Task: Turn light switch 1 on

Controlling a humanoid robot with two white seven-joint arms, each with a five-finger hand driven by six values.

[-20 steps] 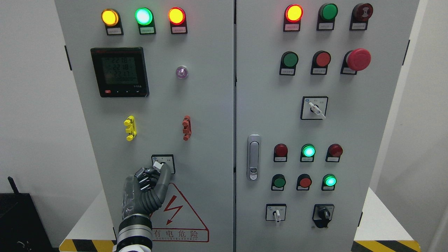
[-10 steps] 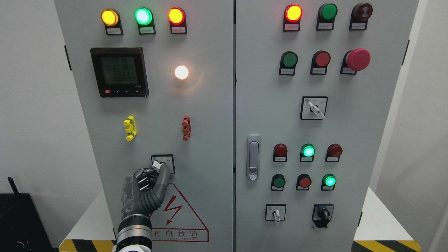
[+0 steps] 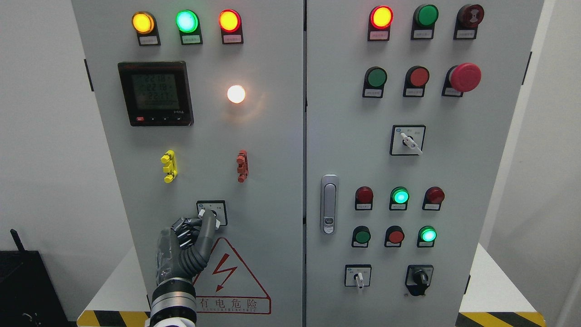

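Observation:
On the left door of the grey cabinet, a small rotary switch in a black frame sits low down. My left hand reaches up from the bottom edge. Its thumb is stretched out and lies across the switch's white lever; the other fingers are curled and hold nothing. The lever's white end shows at the thumb's lower right. A round lamp above the switch glows warm white.
The left door also carries three lit lamps at the top, a digital meter, a yellow clip, a red clip and a red warning triangle. On the right door are buttons, lamps, selector switches, a red mushroom button and a door handle.
The round lamp went from dark to glowing. My left thumb slid slightly left over the switch, and the lever's white end now shows to its lower right.

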